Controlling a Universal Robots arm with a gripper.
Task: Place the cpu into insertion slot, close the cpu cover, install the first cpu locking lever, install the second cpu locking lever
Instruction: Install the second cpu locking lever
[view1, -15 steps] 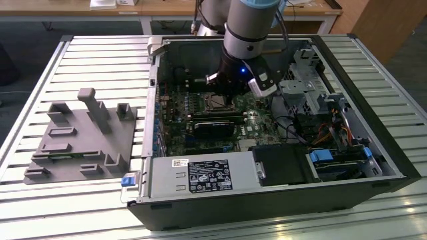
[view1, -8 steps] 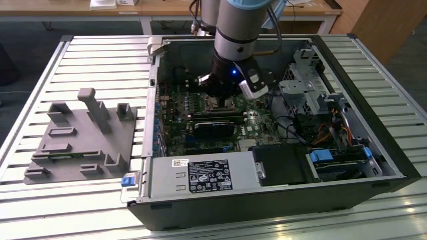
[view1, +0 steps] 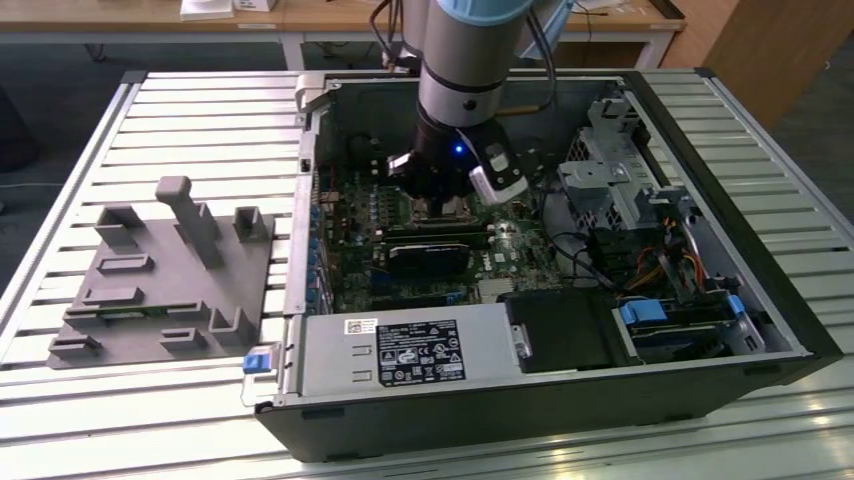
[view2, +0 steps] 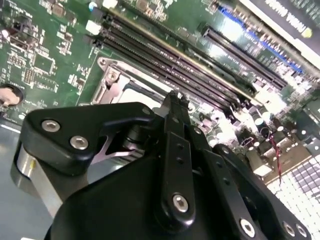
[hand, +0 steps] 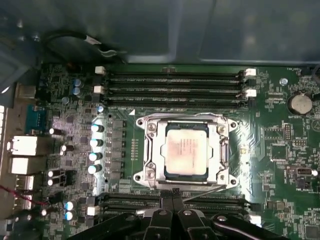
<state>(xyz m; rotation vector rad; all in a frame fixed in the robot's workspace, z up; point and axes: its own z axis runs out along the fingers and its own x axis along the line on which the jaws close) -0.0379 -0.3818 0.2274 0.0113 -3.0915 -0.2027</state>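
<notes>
1. Slatted metal tabletop (view1: 200, 110) carries an open computer case (view1: 747, 300) lying on its side, and I am reaching down into it.
2. My fingers (hand: 173, 200) are pressed together at the tips with nothing between them, hanging just beside the edge of the insertion slot (hand: 150, 150) in the first wrist view; the second wrist view shows their tips (view2: 176, 102) low over the board.
3. A thin locking lever (hand: 205, 192) runs along the slot's edge nearest my fingertips. I judge this lever to be the step in hand.
4. To do it well, I would keep the tips on the wire, push it down and sideways under its catch, and stay off the memory slots (hand: 175, 82) nearby.
5. The cpu (hand: 186, 149) sits flat in the slot, its dull silver top square to the frame.
6. The cpu cover (hand: 222, 145) lies closed around it, its window framing the chip.
7. Outward, a grey power-supply box (view1: 400, 352) fills the case's near corner, and a grey fixture (view1: 160, 280) rests on the tabletop at the exterior view's left.
</notes>
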